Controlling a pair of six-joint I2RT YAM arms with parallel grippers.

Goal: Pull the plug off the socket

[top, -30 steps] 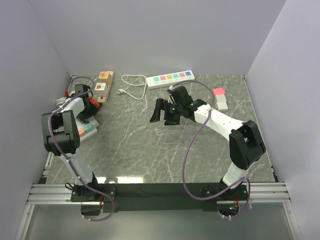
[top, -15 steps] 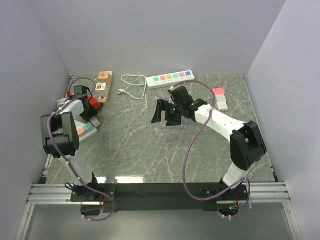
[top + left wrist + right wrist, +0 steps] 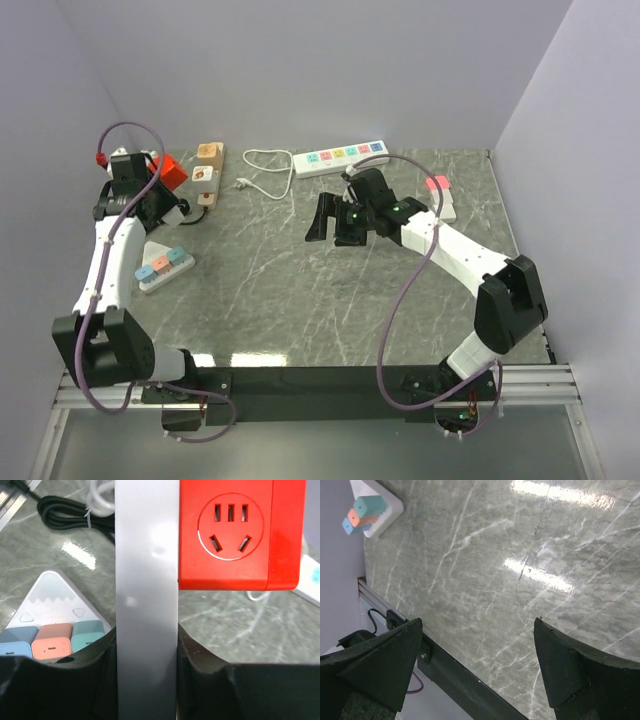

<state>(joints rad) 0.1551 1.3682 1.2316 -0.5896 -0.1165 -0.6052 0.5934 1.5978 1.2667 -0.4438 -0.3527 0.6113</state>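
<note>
Triangular strip [image 3: 47, 587] on the counter [image 3: 300, 300] carries 3 blocks side by side: blue, orange, teal. A long white strip [image 3: 340, 158] w/ coloured sockets lies at the far edge. Its white cord [image 3: 262, 163] loops left toward a wooden strip [image 3: 208, 170] in the far left corner. Pink & white pieces [image 3: 438, 186] sit far right. Counter is grey-green marble w/ patches of glare, pale walls on 3 sides, metal rail [image 3: 320, 380] along the near edge. Over the far left, the left end effector [image 3: 146, 640] hangs above the counter, clamped on a white slab [image 3: 147, 580] joined to a red socket [image 3: 235, 535]. The socket face w/ its slots shows whole in the left wrist view. A black cord [image 3: 67, 520] lies bundled on the counter below, just beyond the triangular strip. The plug itself can't be made out in any view. Over mid counter, the right end effector [image 3: 477, 625] has its fingers spread wide, gripping & touching nothing.
</note>
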